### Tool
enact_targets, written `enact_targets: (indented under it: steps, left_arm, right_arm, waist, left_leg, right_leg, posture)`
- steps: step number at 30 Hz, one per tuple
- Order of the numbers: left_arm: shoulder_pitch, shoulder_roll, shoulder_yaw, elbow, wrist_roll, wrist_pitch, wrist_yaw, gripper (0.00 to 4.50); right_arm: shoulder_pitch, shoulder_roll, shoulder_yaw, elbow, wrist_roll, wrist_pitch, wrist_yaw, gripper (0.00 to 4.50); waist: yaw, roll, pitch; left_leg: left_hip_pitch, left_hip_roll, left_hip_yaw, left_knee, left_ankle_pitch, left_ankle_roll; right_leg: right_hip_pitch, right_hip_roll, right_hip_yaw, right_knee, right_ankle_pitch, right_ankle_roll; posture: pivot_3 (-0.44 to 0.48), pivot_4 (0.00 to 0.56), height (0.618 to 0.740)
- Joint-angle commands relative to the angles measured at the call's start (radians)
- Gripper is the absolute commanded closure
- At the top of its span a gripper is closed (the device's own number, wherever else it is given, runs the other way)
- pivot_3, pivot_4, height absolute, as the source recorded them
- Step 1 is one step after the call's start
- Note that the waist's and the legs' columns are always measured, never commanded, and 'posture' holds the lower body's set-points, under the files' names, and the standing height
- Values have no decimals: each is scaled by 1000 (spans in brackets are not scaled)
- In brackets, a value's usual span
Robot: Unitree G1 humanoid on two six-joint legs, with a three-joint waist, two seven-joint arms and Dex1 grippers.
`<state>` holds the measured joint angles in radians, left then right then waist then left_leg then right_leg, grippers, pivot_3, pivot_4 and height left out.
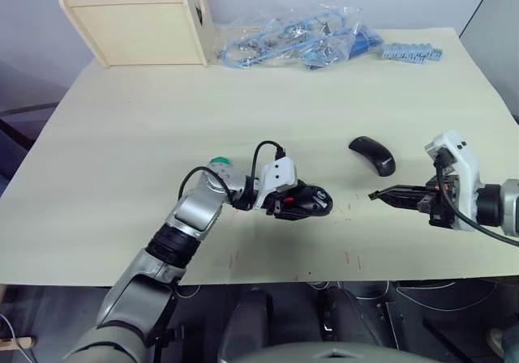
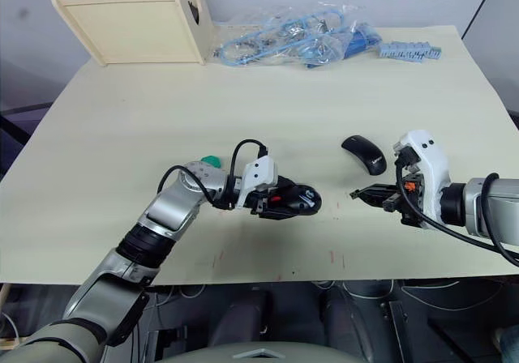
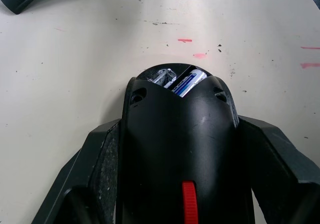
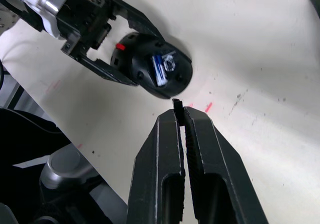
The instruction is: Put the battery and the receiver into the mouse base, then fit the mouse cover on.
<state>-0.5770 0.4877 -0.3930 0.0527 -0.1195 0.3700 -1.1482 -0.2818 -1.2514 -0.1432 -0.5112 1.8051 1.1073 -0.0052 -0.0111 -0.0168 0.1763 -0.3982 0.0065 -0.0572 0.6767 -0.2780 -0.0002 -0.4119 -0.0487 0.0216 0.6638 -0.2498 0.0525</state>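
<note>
A: On the table [image 1: 122,152], left to centre: left gripper [image 1: 293,202] has its jaws clamped on the mouse base [image 1: 312,201], one finger each side, base resting on the tabletop. A green disc [image 1: 219,162] peeks out behind that arm.

B: Battery?

A: Battery [image 3: 187,82] already sits in the base compartment, blue end showing in the left wrist view. Red patch [image 3: 188,204] nearer the wrist.

B: And right of that?

A: Mouse cover [image 1: 372,154] lies loose on the table, apart from both arms, btwn base and right arm but further back. Right gripper [image 1: 381,194] hovers right of the base, jaws together on a tiny dark stub at the tips, prob. the receiver [image 4: 176,103]; too small to be sure.

B: Risks?

A: Receiver grip looks thin, just the tips, so it could twist or drop w/ any nudge on the slot edge. Slot isn't clearly visible, so misalignment is likely. If the right arm pushes hard, base could pivot in the left jaws.
</note>
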Motion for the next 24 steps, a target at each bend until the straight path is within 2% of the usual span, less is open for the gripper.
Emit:
enact_targets:
  steps: [1, 8, 10, 13, 16, 24]
  left_arm:
    - [10, 0, 16, -56, -5, 26, 22, 1592]
    - [34, -28, 12, -112, 1, 101, 95, 1592]
    - [45, -37, 12, -135, 0, 135, 123, 1592]
    - [52, -39, 6, -152, 1, 158, 141, 1592]
    - [52, -39, -3, -150, 4, 155, 145, 1592]
    - [13, -42, -22, -79, 25, 112, 130, 1592]
  right_arm:
    - [-75, 8, 44, -1, 1, -3, 7, 4500]
    - [-321, 114, 233, 71, -80, 74, -9, 4500]
    - [-437, 185, 307, 125, -152, 128, -1, 4500]
    - [-528, 257, 361, 183, -239, 188, 15, 4500]
    - [-592, 324, 398, 226, -346, 240, 51, 4500]
    - [-668, 407, 445, 265, -584, 319, 212, 4500]
  waist:
    - [-2, 0, 0]
    - [-2, 0, 0]
    - [-2, 0, 0]
    - [0, 0, 0]
    - [2, 1, 0]
    - [2, 1, 0]
  left_leg:
    - [0, 0, 0, 0, 0, 0]
    - [0, 0, -1, 2, 0, 0]
    - [0, 0, 0, 2, 0, 0]
    - [0, 0, -1, 3, 0, 0]
    - [-1, 0, -1, 3, 0, 0]
    - [-1, -1, -2, 3, 0, 0]
  right_leg:
    - [0, 0, 0, 0, 0, 0]
    - [0, 0, 0, 0, 0, 0]
    - [0, 0, 0, 0, 0, 0]
    - [0, 0, 0, 1, 0, 0]
    - [0, 0, -1, 1, 0, 0]
    - [0, 0, -2, 1, 0, 0]
  posture:
    - [0, 150, 740]
    - [0, 150, 740]
    - [0, 150, 740]
    - [0, 150, 740]
    - [0, 150, 740]
    - [0, 150, 740]
